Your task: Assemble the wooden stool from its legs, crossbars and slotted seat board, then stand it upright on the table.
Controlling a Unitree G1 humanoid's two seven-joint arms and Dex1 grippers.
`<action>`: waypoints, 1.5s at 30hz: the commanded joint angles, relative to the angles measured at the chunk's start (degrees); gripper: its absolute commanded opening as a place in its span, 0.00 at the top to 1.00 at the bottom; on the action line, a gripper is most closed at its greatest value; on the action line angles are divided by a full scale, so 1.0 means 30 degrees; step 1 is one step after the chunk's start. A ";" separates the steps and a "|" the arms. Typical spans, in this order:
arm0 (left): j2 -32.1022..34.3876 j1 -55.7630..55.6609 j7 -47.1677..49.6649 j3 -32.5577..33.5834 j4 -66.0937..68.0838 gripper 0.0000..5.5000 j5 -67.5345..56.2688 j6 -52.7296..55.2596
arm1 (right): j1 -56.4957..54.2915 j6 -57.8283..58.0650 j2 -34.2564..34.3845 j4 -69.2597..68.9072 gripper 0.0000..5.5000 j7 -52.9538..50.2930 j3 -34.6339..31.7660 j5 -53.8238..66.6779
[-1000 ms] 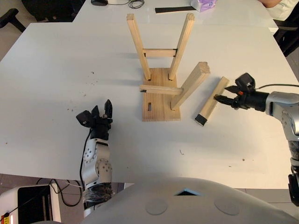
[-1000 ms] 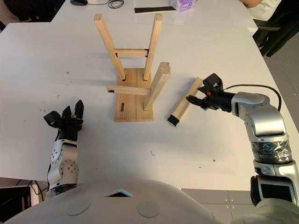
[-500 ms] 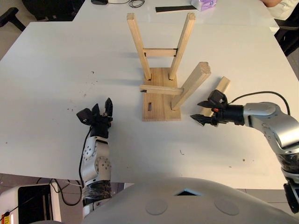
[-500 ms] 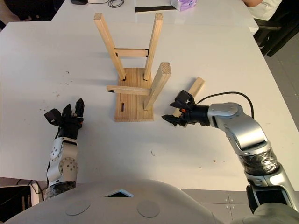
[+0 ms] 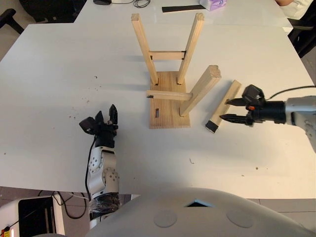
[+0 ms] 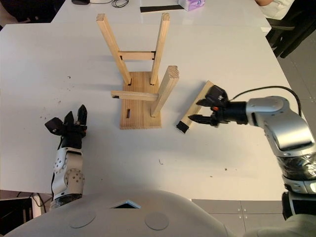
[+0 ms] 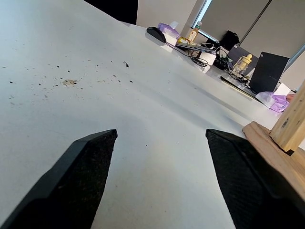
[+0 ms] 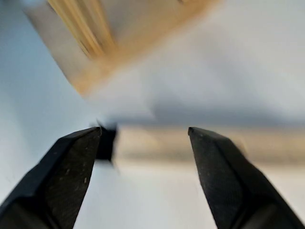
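The seat board (image 5: 170, 107) lies flat near the middle of the white table (image 5: 59, 74). A pair of legs (image 5: 144, 49) stands up from its far end, leaning slightly towards each other's outer sides and joined by a short crossbar (image 5: 168, 55). A third leg (image 5: 200, 91) rises tilted from the board's right side, and a second crossbar (image 5: 167, 94) runs from it across the board to the left.

A loose leg (image 5: 226, 102) lies flat on the table just right of the board, its black-tipped end (image 5: 211, 127) towards the robot. The right gripper (image 5: 224, 109) hangs at this leg's right side with its fingers (image 8: 66, 176) spread wide and nothing held; whether they touch the wood cannot be told. In the right wrist view the leg runs across just beyond the fingertips.

The left gripper (image 5: 100, 120) sits low near the front left of the table, well apart from the board, its fingers (image 7: 81, 176) also spread wide and empty.

A purple packet (image 5: 215, 4) and a black strip (image 5: 183, 9) lie on the farther table.
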 commanded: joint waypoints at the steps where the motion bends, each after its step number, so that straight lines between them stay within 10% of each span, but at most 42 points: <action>1: -0.0226 0.0290 0.0468 -0.0045 0.1809 0.37 -0.0003 0.1613 | -0.0487 -0.0377 0.1083 0.0569 0.38 -0.0561 0.1682 -0.0925; 20: -0.0520 0.1039 0.0542 0.0131 0.1566 0.37 -0.0128 0.1252 | 0.1456 -0.1804 -0.3742 0.1592 0.38 0.3070 -0.0624 -0.1144; 37: 0.0215 0.1235 0.0441 0.0356 0.0865 0.37 -0.0213 0.2195 | 0.3048 1.0167 1.0807 -0.4048 0.38 -1.3539 -0.7855 -0.0630; 45: 0.0024 0.1483 0.0450 0.0222 0.0552 0.37 -0.0147 0.2400 | 0.3294 1.1118 1.1221 -0.4730 0.38 -1.4757 -0.6361 -0.1246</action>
